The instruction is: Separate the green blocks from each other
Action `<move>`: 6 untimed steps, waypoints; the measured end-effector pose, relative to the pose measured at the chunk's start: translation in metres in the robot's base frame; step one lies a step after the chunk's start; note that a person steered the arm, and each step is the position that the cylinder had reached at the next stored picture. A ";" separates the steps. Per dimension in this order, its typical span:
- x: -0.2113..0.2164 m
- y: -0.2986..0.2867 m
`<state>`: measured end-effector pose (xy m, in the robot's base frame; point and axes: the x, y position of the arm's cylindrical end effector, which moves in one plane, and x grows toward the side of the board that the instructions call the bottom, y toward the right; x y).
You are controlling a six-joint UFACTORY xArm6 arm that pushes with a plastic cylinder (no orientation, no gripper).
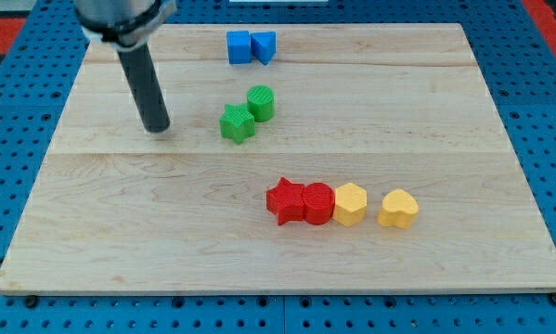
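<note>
My tip [157, 129], a bare rod with no claw to open or close, rests on the wooden board [120, 241] near the view's left, apart from the green star [236, 123]. Just right, the green star touches the green cylinder [261, 102] at upper centre. Both look light, stiff and ready to slide; push the star's flank, since points may spin it.
</note>
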<state>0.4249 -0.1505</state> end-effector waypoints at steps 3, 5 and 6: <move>0.008 0.113; -0.056 0.082; -0.068 0.092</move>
